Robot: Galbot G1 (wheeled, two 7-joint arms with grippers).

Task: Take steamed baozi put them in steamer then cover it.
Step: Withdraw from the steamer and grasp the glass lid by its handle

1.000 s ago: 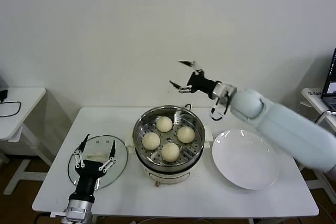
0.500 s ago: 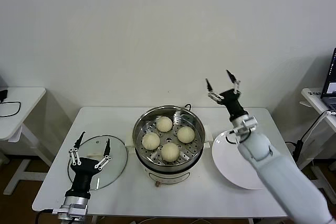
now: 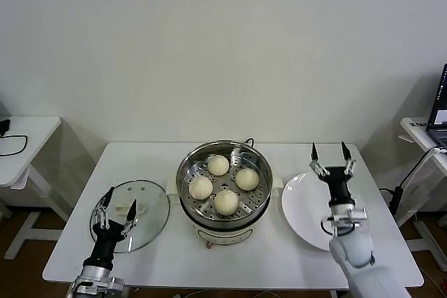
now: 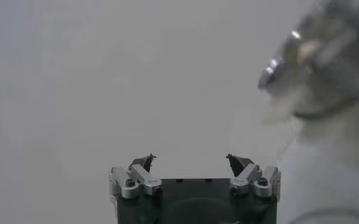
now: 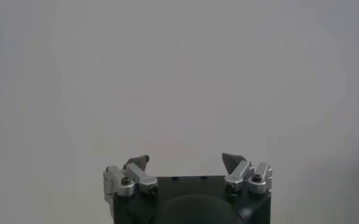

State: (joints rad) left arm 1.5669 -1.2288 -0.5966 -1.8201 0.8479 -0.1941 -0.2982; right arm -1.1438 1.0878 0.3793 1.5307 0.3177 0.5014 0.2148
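Head view: my left fingers [image 3: 116, 206] and right fingers [image 3: 332, 155] spread empty; the cover [image 3: 130, 215], glass, heavy, slippery, wants gripping by its handle [image 3: 130, 209].

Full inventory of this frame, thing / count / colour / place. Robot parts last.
steamed baozi: four, cream-white, on the perforated tray inside the steamer.
steamer: one, shiny steel pot on a cream-white base, centre of the table.
cover: one, clear glass with metal rim and cream handle, flat on the table beside the steamer, on the robot's left.
plate: one, white, nothing on it, on the steamer's other side.
table: one, white, under everything.
side tables: two, white, at the left and right edges of the head view.
left gripper: one, black and silver, open, holding nothing, over the cover's near edge.
right gripper: one, black and silver, open, holding nothing, above the plate, fingers pointing up.
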